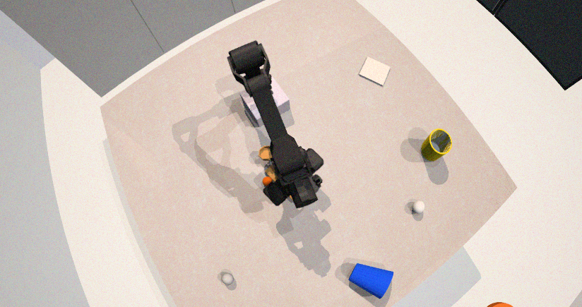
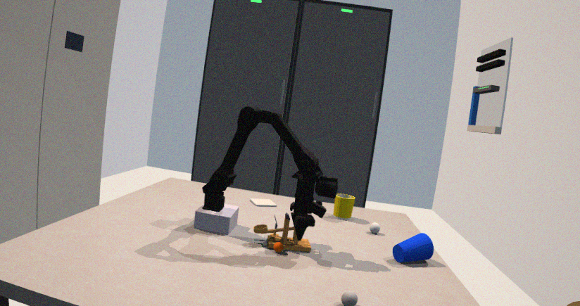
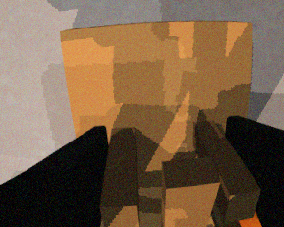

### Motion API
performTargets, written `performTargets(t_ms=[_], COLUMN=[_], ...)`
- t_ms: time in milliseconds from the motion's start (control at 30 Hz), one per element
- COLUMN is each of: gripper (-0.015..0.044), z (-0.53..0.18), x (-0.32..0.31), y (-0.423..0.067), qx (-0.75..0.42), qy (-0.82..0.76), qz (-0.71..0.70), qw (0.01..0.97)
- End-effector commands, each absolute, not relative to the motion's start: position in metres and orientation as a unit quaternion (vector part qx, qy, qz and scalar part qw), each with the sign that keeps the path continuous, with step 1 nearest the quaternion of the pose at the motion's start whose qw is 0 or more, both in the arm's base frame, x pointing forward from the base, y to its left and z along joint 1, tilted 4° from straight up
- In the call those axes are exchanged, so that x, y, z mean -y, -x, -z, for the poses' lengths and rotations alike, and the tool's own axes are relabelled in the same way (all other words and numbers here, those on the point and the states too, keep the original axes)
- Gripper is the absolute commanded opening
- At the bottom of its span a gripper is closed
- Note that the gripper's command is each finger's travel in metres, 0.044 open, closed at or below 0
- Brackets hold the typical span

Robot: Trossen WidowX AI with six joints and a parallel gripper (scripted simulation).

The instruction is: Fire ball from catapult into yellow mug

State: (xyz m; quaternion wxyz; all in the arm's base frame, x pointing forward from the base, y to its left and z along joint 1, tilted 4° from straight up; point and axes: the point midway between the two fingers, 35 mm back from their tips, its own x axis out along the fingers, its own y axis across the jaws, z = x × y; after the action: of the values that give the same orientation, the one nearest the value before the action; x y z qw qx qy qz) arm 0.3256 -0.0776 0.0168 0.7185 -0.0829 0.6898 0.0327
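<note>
The wooden catapult (image 1: 265,153) (image 2: 301,246) (image 3: 88,87) stands on the table, partly under my arm in the top view. Its throwing arm's cup points toward my base. My gripper (image 2: 300,237) (image 3: 168,132) points down and is shut on the catapult, with its black fingers against the outer sides of the upright frame above the base plate. The orange ball (image 1: 266,181) (image 2: 277,247) (image 3: 249,222) lies on the table close beside the catapult, outside its cup. The yellow mug (image 1: 429,152) (image 2: 343,207) stands upright and open at the far side.
A blue cup (image 1: 371,279) (image 2: 414,248) lies on its side. One white ball (image 1: 418,207) (image 2: 374,228) is near the mug, and a greyish ball (image 1: 227,278) (image 2: 349,298) is farther off. A pale square tile (image 1: 373,71) (image 2: 263,202) lies flat. My base stands on a lilac block (image 1: 279,97) (image 2: 215,219).
</note>
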Motion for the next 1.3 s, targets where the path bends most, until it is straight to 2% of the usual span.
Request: performTargets(t_ms=[0, 167, 300, 333, 500, 767, 1033, 1267], gripper=[0.0145, 0.0111, 0.0006, 0.0000, 0.0000, 0.0000, 0.0000, 0.0000], z=[-0.017, -0.017, -0.056, -0.064, -0.066, -0.058, -0.049, -0.046], x=[0.078, 0.078, 0.075, 0.074, 0.064, -0.064, -0.188, -0.213], y=[-0.326, -0.326, -0.325, -0.324, -0.327, -0.334, -0.294, -0.279], qx=[-0.689, -0.689, -0.690, -0.690, -0.689, -0.681, -0.667, -0.664], qy=[0.083, 0.083, 0.083, 0.083, 0.089, 0.160, 0.229, 0.241], qz=[-0.032, -0.032, -0.033, -0.033, -0.040, -0.121, -0.194, -0.207], qw=[0.719, 0.719, 0.719, 0.719, 0.718, 0.704, 0.682, 0.677])
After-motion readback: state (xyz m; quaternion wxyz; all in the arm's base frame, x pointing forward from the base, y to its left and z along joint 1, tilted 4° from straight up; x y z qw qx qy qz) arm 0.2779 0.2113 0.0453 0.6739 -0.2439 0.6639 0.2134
